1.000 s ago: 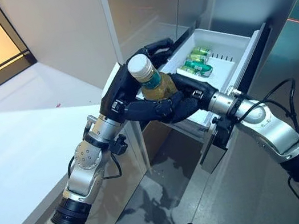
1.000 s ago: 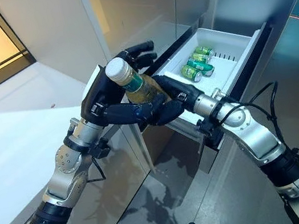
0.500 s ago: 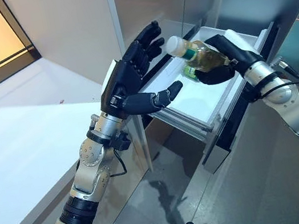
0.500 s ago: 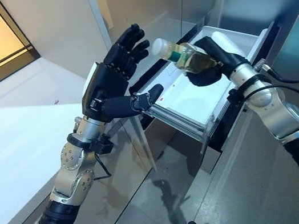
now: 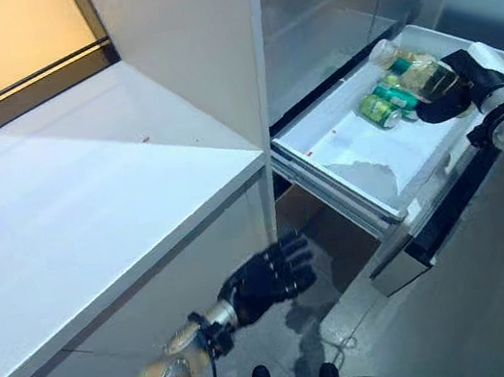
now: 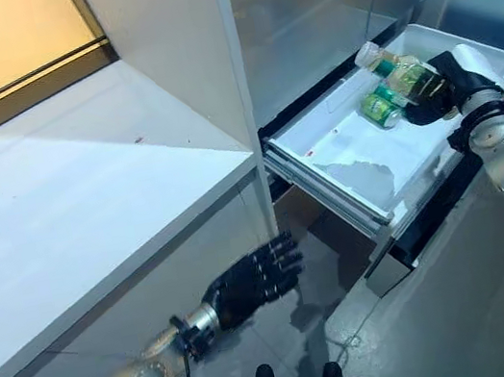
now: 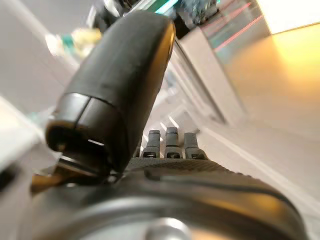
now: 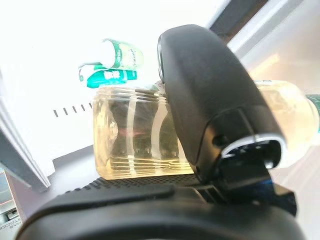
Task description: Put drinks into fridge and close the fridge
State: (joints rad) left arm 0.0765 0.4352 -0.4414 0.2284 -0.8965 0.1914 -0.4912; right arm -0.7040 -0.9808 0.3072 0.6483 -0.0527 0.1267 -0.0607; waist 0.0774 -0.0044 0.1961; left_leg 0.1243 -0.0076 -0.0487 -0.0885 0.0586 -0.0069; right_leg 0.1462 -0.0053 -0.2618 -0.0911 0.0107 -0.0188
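A clear bottle (image 5: 415, 74) of yellowish drink with a white cap lies tilted in my right hand (image 5: 469, 78), over the far end of the pulled-out white fridge drawer (image 5: 333, 150). It is just above the green cans (image 5: 384, 105) lying there. In the right wrist view the thumb (image 8: 210, 105) and fingers are curled round the bottle (image 8: 135, 135), with the green cans (image 8: 117, 65) beyond. My left hand (image 5: 267, 274) hangs low beside the counter's front, fingers straight and empty. It also shows in the left wrist view (image 7: 120, 90).
A white counter (image 5: 88, 198) runs along the left, ending at a white upright panel (image 5: 195, 32). The steel fridge front (image 5: 326, 0) stands behind the drawer. The drawer's dark front panel (image 5: 438, 219) juts out toward me over the grey floor (image 5: 355, 327).
My right hand carried the bottle further over the drawer's far end, down beside the green cans. My left hand dropped from drawer height to below the counter. The camera view has shifted too.
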